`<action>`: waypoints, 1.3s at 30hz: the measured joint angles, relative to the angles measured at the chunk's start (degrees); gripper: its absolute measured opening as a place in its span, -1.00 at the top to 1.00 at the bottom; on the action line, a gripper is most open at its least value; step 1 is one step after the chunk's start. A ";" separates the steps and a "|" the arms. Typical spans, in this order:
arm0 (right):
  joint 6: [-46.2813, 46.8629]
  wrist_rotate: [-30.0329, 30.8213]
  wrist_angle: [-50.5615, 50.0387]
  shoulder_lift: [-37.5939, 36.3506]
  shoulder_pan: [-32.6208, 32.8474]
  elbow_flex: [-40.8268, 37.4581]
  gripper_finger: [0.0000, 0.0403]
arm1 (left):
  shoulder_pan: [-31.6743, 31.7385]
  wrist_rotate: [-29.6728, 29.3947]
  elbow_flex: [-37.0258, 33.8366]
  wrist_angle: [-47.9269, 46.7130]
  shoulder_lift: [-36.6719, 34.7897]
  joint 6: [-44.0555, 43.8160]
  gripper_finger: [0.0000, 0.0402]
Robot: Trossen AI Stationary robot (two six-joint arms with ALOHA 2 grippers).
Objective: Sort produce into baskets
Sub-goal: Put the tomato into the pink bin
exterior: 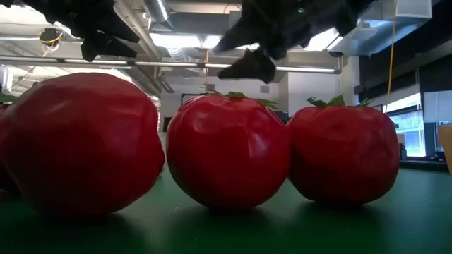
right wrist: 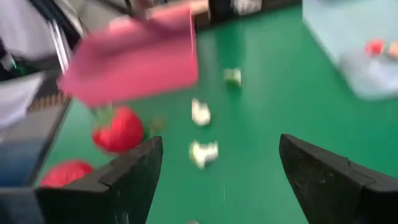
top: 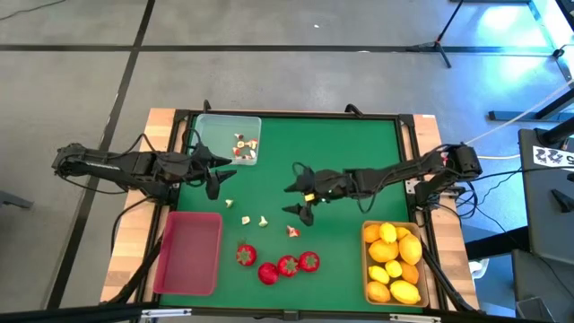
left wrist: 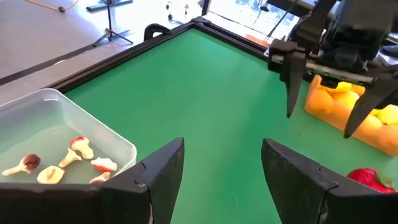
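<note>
From above, the left gripper (top: 218, 175) hangs spread and empty beside the clear plastic tray (top: 215, 126); the right gripper (top: 297, 199) gapes empty mid-table. Four red tomatoes (top: 276, 264) lie beside the empty pink tray (top: 188, 252). The left wrist view shows white-and-red bits (left wrist: 59, 165) in the clear tray.

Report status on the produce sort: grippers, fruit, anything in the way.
Left gripper open, empty, beside clear tray. Right gripper open, empty, above mid-mat. Tomatoes and white bits loose; pink tray empty; lemons binned. Nothing blocking.
</note>
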 joint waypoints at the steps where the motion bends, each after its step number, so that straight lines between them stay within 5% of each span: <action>1: 0.23 0.32 -1.82 0.00 0.35 0.00 -0.58 | 0.00 0.02 0.00 -0.07 0.00 0.14 -0.05; 11: -1.37 6.79 -6.89 5.08 5.22 3.89 -0.58 | 0.00 0.02 -0.02 -0.09 0.00 0.59 -0.05; 18: -1.76 3.18 -29.40 6.97 9.05 19.69 -0.58 | 0.00 0.04 -0.02 -0.36 0.00 2.04 -0.05; 23: -0.17 6.03 -45.65 6.87 14.92 30.23 -0.58 | 0.00 0.67 -0.02 -3.26 -0.02 2.10 -0.05; 33: 17.90 9.20 -58.80 8.00 24.93 28.50 -0.58 | 0.00 7.34 -0.02 -7.31 -0.02 3.50 -0.05; 39: 15.83 11.72 -56.73 11.42 25.60 28.13 -0.58 | -0.02 11.11 -0.02 -8.89 0.00 5.59 -0.05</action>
